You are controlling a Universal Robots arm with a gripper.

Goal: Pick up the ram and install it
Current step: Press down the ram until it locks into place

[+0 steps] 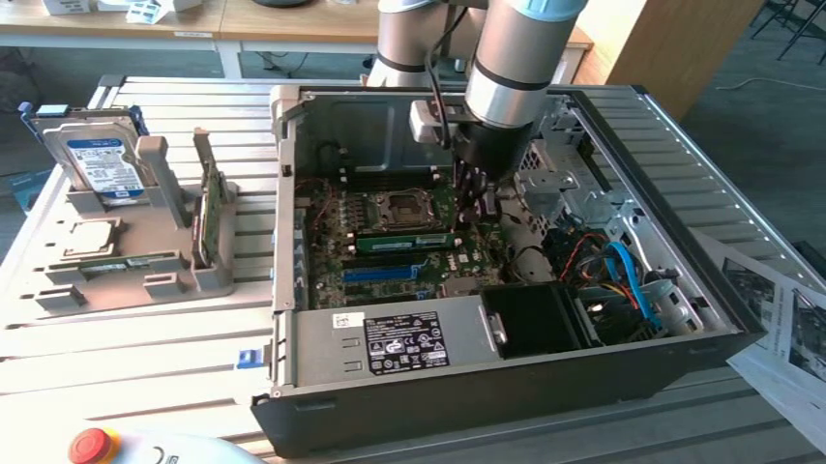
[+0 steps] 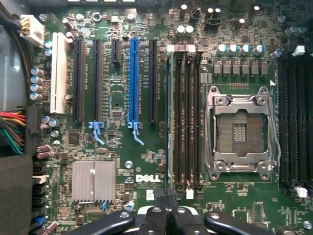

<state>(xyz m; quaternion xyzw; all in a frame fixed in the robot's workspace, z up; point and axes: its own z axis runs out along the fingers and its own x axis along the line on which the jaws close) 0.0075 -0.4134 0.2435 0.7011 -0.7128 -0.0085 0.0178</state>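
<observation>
The ram (image 1: 404, 241) is a long thin green stick standing on edge in a motherboard slot beside the CPU socket (image 1: 398, 207), inside the open computer case (image 1: 516, 387). In the wrist view the ram (image 2: 168, 122) appears edge-on as a thin pale line next to three black slots. My gripper (image 1: 473, 198) reaches down into the case over the board, close to one end of the stick. Its dark fingertips (image 2: 166, 196) are pressed together with nothing between them, right at the end of the ram's slot. Whether they touch the stick I cannot tell.
A grey tray (image 1: 77, 290) at the exterior view's left holds a hard drive (image 1: 99, 159) and an upright green card (image 1: 207, 208). Inside the case are the power supply (image 1: 387, 343), cable bundles (image 1: 620, 271), a blue slot (image 2: 133, 81) and a heat sink (image 2: 93, 181). Papers (image 1: 787, 329) lie at the right.
</observation>
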